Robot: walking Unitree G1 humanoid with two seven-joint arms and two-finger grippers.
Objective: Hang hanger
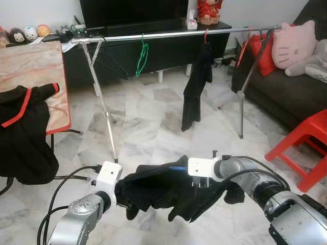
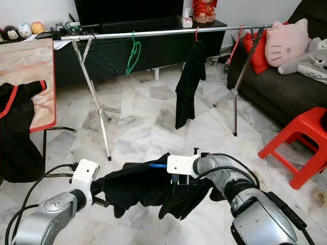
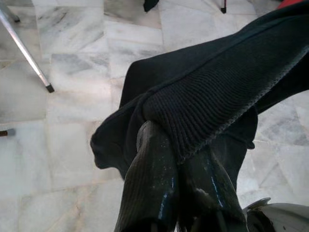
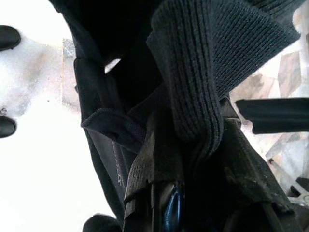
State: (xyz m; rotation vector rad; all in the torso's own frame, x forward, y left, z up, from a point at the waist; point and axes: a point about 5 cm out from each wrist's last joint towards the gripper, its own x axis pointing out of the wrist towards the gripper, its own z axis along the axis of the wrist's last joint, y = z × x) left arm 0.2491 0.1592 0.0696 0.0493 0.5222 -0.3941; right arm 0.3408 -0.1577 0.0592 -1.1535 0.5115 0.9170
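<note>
left tool (image 3: 178,159) clenched on black garment (image 1: 163,191) | right tool (image 4: 193,159) clenched on same, blue hanger (image 1: 178,168) inside | held near, low | rail (image 1: 173,34) far ahead, long axis left-right | right arm nearer free stretch

The rail (image 1: 168,34) was open between the green hanger (image 1: 142,57) and the hung black garment (image 1: 196,84). 2 rack legs (image 1: 104,109) and the worktop (image 1: 36,81) bounded the left approach.

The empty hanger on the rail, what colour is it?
Green. The empty hanger shows best in the left eye view, hooked on the silver rail.
</note>
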